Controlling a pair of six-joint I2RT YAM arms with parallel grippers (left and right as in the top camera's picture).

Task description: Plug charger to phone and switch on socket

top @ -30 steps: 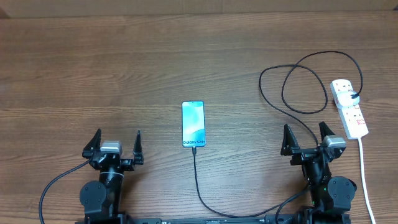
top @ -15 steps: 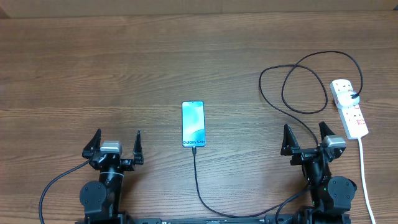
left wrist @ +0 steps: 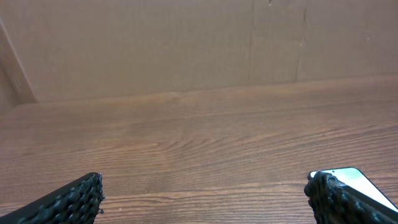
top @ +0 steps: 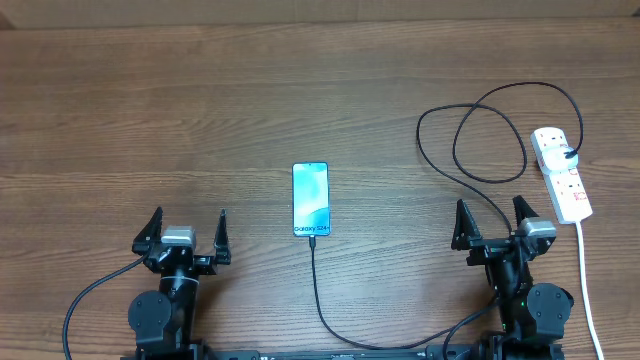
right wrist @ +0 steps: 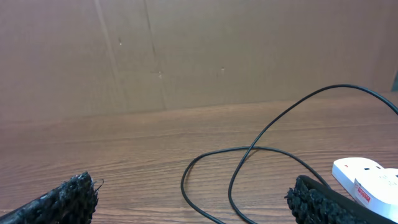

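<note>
Brown wood-grain counter [top: 150,100] fills the overhead view, with a plain cardboard wall behind it in both wrist views. On the near side of the phone [top: 311,199], the left gripper [top: 189,215] and right gripper [top: 490,205] sit one to each side, jaws spread wide and holding nothing.

Well to the right of the phone and a little farther back lies the socket [top: 562,175], its white cord [top: 586,270] running toward the near edge. The charger [top: 316,290] loops between phone and socket. Its white plug sits in the socket's middle and its tip meets the phone's near edge.

Plugging in looks done, so the switch seems to be the step in hand. That calls for the right arm to reach over the cable loop and press the red rocker beside the plug.

Whether the tip is fully seated, or the switch already on, is too small to tell. Each wrist view catches only a corner of phone or socket.
</note>
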